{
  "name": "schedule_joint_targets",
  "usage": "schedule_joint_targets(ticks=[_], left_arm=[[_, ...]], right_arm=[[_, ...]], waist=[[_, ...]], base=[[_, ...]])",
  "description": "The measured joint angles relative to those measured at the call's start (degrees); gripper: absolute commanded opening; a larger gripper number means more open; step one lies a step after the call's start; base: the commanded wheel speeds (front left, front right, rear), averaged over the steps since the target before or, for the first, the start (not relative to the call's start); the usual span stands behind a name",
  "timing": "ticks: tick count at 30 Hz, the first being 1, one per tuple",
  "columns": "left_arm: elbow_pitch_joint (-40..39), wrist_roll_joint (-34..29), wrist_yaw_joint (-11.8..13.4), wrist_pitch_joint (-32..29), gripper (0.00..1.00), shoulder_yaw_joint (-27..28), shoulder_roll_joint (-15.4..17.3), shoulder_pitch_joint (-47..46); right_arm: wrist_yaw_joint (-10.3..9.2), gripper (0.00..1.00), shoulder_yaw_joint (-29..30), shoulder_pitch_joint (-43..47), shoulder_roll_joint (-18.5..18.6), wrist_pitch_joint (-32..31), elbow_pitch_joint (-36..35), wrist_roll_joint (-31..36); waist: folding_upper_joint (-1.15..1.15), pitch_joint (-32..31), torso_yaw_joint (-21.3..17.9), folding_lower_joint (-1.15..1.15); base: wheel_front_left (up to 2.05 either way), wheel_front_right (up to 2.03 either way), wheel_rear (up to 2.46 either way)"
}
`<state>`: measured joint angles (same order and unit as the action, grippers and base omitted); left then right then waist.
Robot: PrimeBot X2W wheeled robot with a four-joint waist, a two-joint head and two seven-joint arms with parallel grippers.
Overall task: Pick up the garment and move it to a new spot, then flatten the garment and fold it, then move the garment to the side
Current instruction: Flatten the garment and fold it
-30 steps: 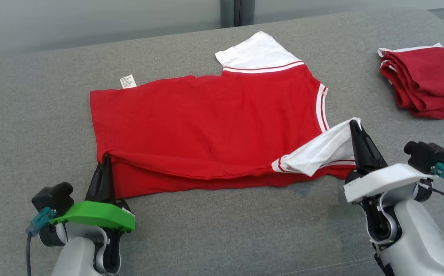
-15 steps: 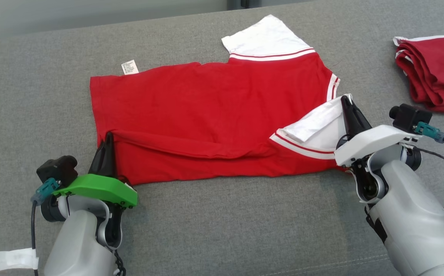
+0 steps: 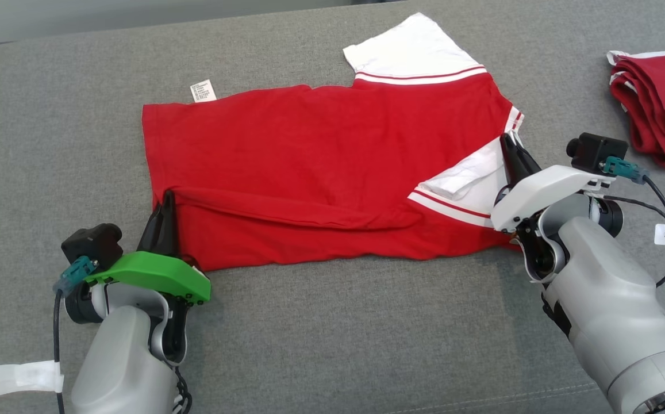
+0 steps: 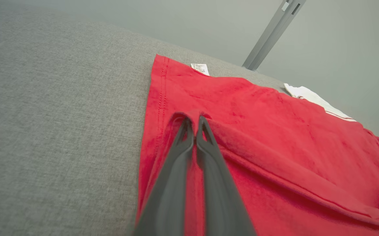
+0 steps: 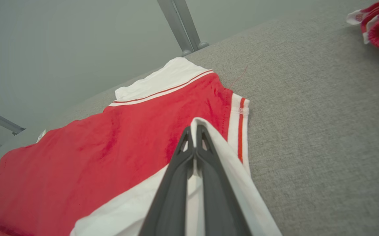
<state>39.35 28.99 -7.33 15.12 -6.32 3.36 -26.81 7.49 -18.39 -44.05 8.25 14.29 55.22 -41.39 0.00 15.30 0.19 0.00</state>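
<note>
While my left gripper (image 3: pixel 166 200) pinches the red T-shirt (image 3: pixel 321 144) at its hem and my right gripper (image 3: pixel 508 141) pinches the white sleeve (image 3: pixel 470 172), I should carry both edges evenly across the shirt, which lies on the grey cushion (image 3: pixel 332 345).

A grey woven cushion (image 3: pixel 332 345) stretches across the head view. A folded pile of red cloth with white trim (image 3: pixel 662 109) lies on it at the far right edge. Behind the cushion stands a pale grey wall (image 5: pixel 61 49), with a grey metal post (image 5: pixel 180 26) against it.
</note>
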Motion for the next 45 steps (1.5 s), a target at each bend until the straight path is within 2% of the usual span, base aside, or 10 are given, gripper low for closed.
schedule_joint_targets(ticks=[1, 10, 21, 28, 31, 39, 45], left_arm=[[-0.07, -0.23, 0.0, 0.0, 1.0, 0.09, -0.01, 0.0], [-1.19, -2.45, 0.0, 0.0, 1.0, 1.09, -0.15, 1.33], [-6.23, -3.41, -0.04, 0.0, 1.0, 3.92, -0.3, 7.15], [-8.34, -2.88, -0.02, 0.0, 1.0, 4.31, -0.38, 12.07], [-8.11, -2.68, 0.78, 0.0, 1.0, 4.31, -0.41, 14.19], [-6.66, -0.18, 3.82, -4.8, 1.0, 3.9, -0.46, 18.2], [-6.12, 2.72, 4.82, -7.51, 1.0, 2.55, -0.48, 18.64]], right_arm=[[-0.01, 1.0, -0.36, -0.3, -0.02, 0.09, 0.44, -0.19], [0.0, 1.0, -2.92, -2.62, 0.1, 0.69, 1.16, -1.78], [0.0, 1.0, 0.54, -2.43, 1.49, 0.76, -5.94, 0.37], [0.0, 1.0, 5.39, 3.09, 2.85, 0.76, -10.24, 4.54], [-0.01, 1.0, 8.4, 6.6, 2.72, 0.76, -12.68, 6.92], [-0.01, 1.0, 14.22, 17.78, 0.08, 0.76, -21.17, 12.13], [-0.01, 1.0, 17.29, 25.65, -2.53, 0.76, -28.77, 14.93]], waist=[[0.0, -0.01, 0.07, 0.0], [0.0, -0.23, 0.45, 0.0], [0.0, -1.84, 0.36, 0.0], [0.0, -4.15, 0.01, 0.0], [0.0, -5.28, -0.27, 0.0], [0.0, -8.36, -1.23, 0.0], [0.0, -9.64, -2.39, 0.0]], base=[[0.0, 0.0, 0.0], [0.0, 0.0, 0.0], [0.0, 0.0, 0.0], [0.0, 0.0, 0.0], [0.0, 0.0, 0.0], [0.0, 0.0, 0.0], [0.0, 0.0, 0.0]])
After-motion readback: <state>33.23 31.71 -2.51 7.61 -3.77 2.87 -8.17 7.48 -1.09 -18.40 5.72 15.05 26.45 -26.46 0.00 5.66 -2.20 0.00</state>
